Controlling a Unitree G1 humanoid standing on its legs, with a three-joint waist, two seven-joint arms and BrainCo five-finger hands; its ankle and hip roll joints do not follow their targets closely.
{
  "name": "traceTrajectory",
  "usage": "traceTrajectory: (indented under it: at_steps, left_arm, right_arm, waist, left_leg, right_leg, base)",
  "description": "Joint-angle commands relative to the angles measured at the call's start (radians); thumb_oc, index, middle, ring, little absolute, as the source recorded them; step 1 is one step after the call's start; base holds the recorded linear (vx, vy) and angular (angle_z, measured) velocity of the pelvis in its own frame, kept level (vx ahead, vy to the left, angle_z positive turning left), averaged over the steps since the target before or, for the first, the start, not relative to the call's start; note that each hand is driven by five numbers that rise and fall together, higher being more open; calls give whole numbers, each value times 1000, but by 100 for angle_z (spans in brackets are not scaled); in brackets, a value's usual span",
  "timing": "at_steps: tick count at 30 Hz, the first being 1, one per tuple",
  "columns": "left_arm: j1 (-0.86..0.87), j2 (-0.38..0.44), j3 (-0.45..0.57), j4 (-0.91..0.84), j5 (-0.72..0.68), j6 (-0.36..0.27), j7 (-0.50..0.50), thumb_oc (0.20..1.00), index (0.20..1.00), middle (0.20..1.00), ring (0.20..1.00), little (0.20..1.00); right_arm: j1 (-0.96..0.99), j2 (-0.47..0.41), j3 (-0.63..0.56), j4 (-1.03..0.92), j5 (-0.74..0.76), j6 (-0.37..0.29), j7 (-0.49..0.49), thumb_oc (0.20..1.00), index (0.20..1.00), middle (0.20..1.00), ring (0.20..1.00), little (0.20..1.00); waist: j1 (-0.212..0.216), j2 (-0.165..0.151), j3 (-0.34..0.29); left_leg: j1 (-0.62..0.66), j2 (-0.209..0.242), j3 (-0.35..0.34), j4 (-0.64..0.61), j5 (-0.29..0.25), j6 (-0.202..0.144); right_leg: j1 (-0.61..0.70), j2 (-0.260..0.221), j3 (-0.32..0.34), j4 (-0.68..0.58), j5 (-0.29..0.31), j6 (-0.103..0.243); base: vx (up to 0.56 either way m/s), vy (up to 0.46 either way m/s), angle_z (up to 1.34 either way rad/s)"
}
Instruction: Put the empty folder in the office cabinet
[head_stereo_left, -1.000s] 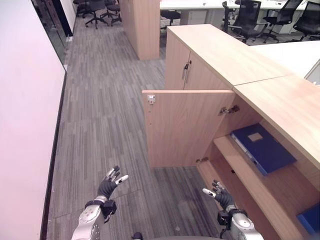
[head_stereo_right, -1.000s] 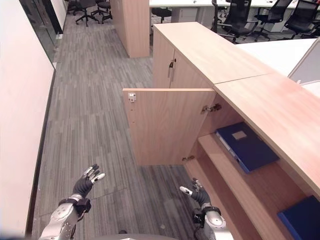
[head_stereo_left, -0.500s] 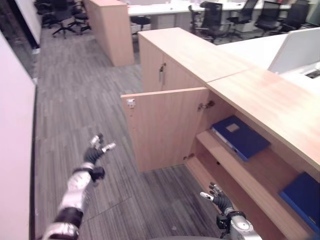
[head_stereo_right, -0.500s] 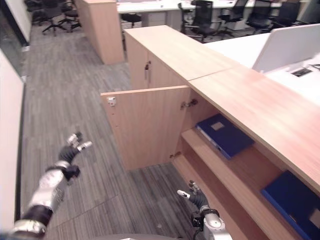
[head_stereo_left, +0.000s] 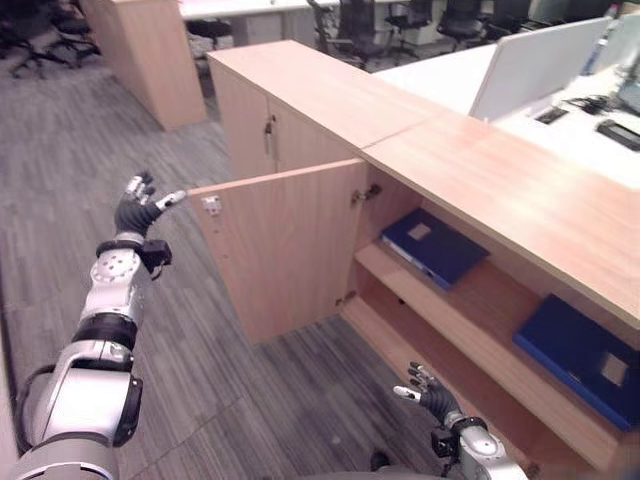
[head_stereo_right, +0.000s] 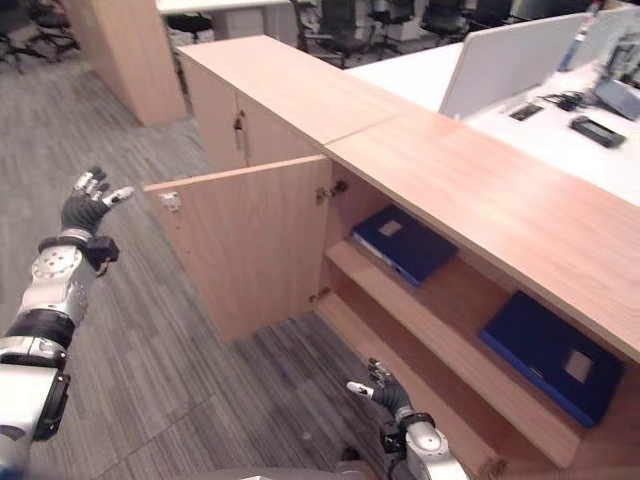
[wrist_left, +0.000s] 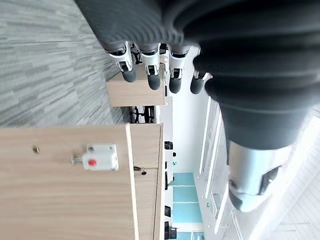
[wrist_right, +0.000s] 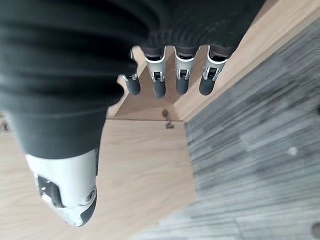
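The right hand (head_stereo_left: 432, 388) is hanging low and nearest, over the grey striped floor (head_stereo_left: 230, 400) just in front of the cabinet's bottom shelf (head_stereo_left: 440, 365), its fingers (wrist_right: 159, 85) lying straight and slightly apart with nothing in them. Farther out, the left hand (head_stereo_left: 136, 206) is reaching up at the end of an outstretched arm, fingers (wrist_left: 150, 75) straight and loosely spread, empty, close to the free top corner of the open cabinet door (head_stereo_left: 280, 245); whether a fingertip is touching the door edge cannot be told. A small white latch (head_stereo_left: 211, 205) is sitting on the door's inner face near that corner. Beyond the door, the cabinet (head_stereo_left: 480, 190) is standing open, and a blue folder (head_stereo_left: 432, 243) is lying flat on its upper shelf (head_stereo_left: 470, 295). A second blue folder (head_stereo_left: 583, 354) is lying flat farther along the same shelf. Office chairs (head_stereo_left: 355, 15) are standing in the background.
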Motion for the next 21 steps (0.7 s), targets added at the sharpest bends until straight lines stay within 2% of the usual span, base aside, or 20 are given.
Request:
traceTrajectory:
  at_steps: [1,2,10,21]
  left_arm:
    - [-127,52,22,61,-46,-49,2,1000,1000,1000,1000,1000]
    - [-159,40,27,86,-63,-53,9,1000,1000,1000,1000,1000]
    - [-157,-27,28,102,-75,-51,7,1000,1000,1000,1000,1000]
    - [-149,-120,-34,111,2,-30,-9,1000,1000,1000,1000,1000]
  right_arm:
    - [-71,-12,25,-26,32,-46,-1,1000,1000,1000,1000,1000]
    - [-75,-8,27,-29,45,-52,-6,1000,1000,1000,1000,1000]
    - [-65,5,25,-41,52,-58,-11,1000,1000,1000,1000,1000]
    - [-81,5,39,-69,46,-57,-15,1000,1000,1000,1000,1000]
  waist:
    - [4,6,55]
    - [-9,-5,68]
    - [-26,-34,75]
    - [-33,-76,99]
  left_leg:
    - [40,-20,-79,14,-107,19]
    - [33,-19,-74,16,-108,20]
    - [39,-19,-67,19,-119,22]
    - [37,-11,-67,24,-123,24]
  right_leg:
    - [-79,8,-7,41,65,85]
    - [-95,10,3,42,66,85]
    - [-107,12,15,50,65,85]
    - [-118,24,29,55,68,85]
  base:
    - [-32,20,-31]
    - [-29,28,-27]
    - [6,4,-6]
    - [0,0,0]
